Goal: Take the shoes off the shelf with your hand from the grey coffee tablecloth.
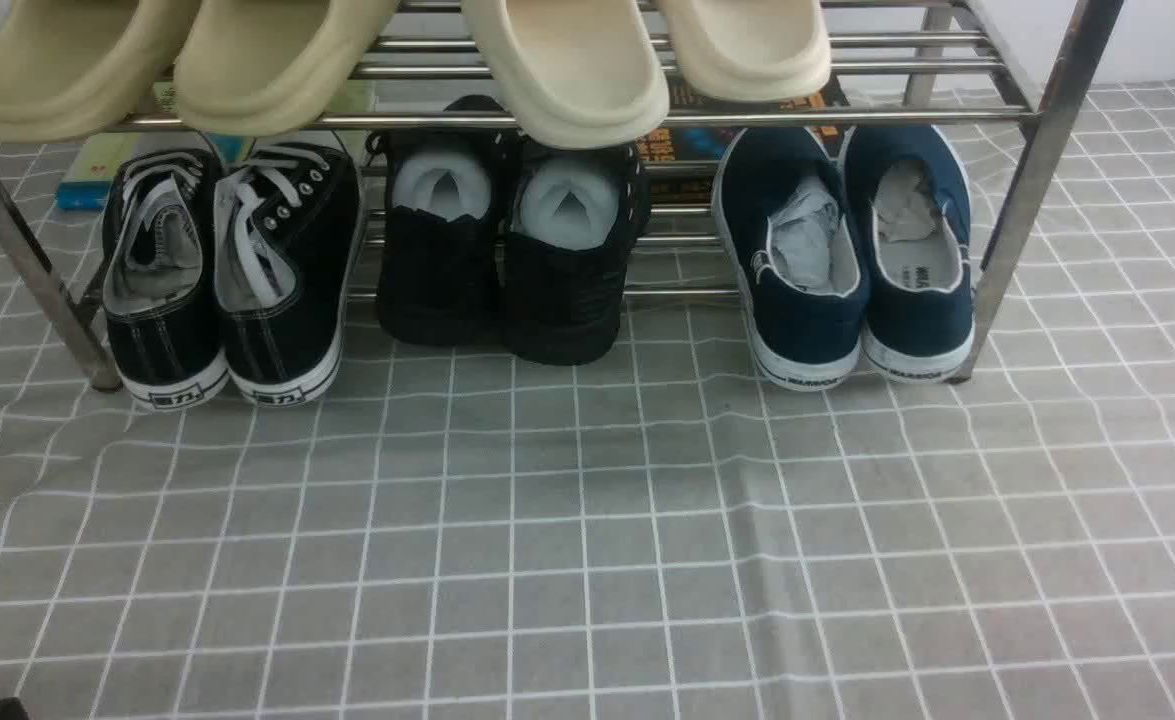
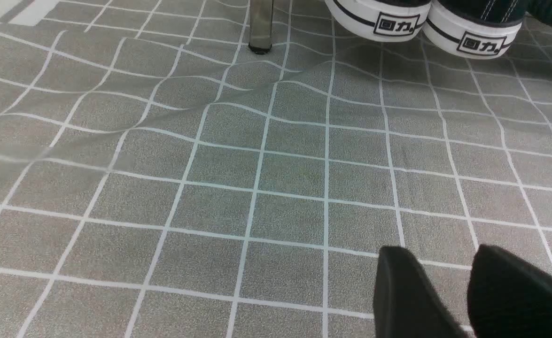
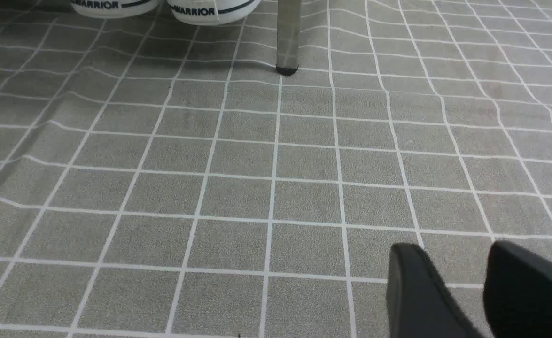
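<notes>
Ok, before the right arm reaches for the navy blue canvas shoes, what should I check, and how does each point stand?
Navy blue canvas slip-on shoes, heels facing the robot: ok.
Right gripper open and empty: ok.
Grey white-grid tablecloth, no obstacle before the shoes: ok.
Shiny silver metal shelf leg close beside the shoes: not ok.
Room under the cream foam slipper above: cannot tell.
</notes>
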`<state>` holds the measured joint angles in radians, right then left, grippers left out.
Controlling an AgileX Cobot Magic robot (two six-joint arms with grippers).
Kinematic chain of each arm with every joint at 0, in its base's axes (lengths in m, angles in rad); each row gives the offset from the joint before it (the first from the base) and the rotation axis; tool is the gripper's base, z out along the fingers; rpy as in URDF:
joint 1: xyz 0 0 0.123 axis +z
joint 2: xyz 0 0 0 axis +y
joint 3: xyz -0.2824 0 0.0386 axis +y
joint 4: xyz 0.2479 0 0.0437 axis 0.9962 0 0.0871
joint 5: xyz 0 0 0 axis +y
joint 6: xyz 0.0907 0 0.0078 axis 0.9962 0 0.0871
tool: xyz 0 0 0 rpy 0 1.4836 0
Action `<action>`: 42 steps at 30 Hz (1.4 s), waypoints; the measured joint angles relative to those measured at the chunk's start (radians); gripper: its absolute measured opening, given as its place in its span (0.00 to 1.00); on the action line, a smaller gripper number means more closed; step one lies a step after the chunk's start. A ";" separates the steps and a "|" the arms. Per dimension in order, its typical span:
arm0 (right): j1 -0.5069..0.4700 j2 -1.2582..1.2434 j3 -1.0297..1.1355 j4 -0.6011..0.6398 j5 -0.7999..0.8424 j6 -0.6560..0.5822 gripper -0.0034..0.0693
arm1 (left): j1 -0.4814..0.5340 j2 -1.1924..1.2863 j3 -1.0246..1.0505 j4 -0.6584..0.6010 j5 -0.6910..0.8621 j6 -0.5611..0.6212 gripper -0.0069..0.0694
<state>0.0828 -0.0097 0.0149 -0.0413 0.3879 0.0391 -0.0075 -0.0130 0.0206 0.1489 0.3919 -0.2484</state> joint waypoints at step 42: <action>0.000 0.000 0.002 -0.414 0.016 -0.097 0.38 | 0.000 0.000 0.000 0.000 0.000 0.000 0.41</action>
<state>0.0828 -0.0097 0.0169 -0.4554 0.4039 -0.0582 -0.0075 -0.0130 0.0206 0.1489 0.3919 -0.2484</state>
